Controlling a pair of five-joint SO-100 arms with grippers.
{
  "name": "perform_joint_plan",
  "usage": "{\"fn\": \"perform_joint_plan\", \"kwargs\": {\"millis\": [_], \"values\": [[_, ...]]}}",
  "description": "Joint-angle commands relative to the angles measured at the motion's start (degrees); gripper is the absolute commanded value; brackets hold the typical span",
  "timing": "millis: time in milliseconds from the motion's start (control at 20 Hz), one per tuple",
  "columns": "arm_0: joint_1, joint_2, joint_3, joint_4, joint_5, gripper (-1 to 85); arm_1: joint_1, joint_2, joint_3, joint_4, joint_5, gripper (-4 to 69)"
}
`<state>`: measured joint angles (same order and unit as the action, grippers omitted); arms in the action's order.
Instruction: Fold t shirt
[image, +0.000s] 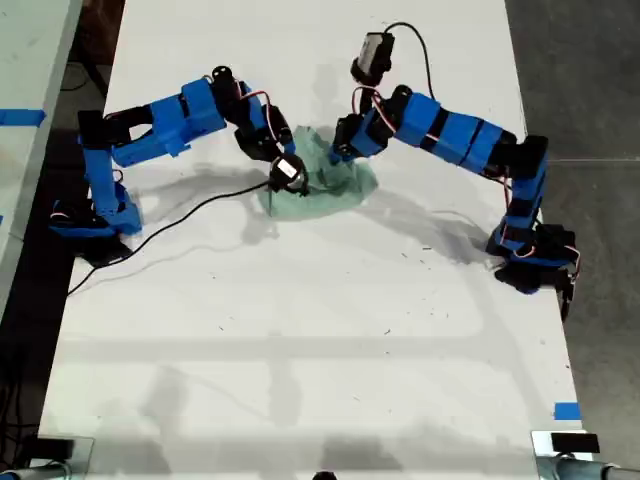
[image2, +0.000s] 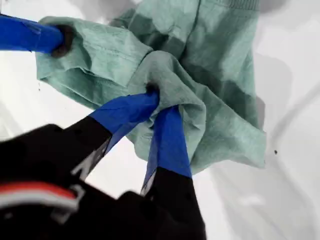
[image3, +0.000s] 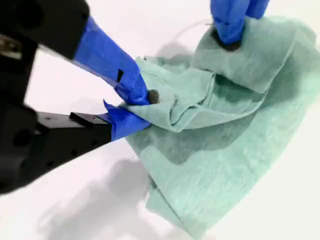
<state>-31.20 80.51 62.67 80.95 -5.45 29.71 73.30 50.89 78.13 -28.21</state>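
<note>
Item: pale mint-green soft cloth t shirt, wrinkled and bundled, lying on the white table toward its far side, between the two blue arms in the exterior view.

My first gripper: blue-taped jaws narrowed onto a raised fold of the cloth (pinched between the tips).

My second gripper: jaws drawn close on the garment's edge, cloth caught between them; the other gripper's tip presses the cloth nearby.

Black cable: trails across the table at the exterior view's left.

Looking like a robotics lab/test bench: white table carrying two blue arms, blue tape mark sitting on table near clamp, dark floor running beside table.
</note>
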Motion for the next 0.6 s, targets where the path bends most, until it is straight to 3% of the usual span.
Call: {"fn": "perform_joint_plan", "kwargs": {"millis": [0, 150, 450, 500, 550], "values": [[-4.7, 1.0, -1.5, 1.2, 1.1, 9.8, 3.7, 2.8, -4.5, 0.6, -0.3, 9.4], [-8.8, 1.7, -1.5, 7.6, 0.6, 19.3, 7.7, 7.2, -4.5, 5.1, -1.1, 21.5], [-15.1, 11.4, -0.6, 10.6, 11.0, 20.9, 14.9, 14.9, -4.5, 16.0, -3.3, 20.5], [-14.8, 14.0, -0.5, 10.6, 14.6, 14.8, 14.5, 16.2, -4.5, 18.9, -4.0, 12.1], [-12.3, 18.3, 0.7, 10.6, 16.3, -0.2, 13.3, 19.7, -1.4, 20.8, -3.1, 0.7]]}}
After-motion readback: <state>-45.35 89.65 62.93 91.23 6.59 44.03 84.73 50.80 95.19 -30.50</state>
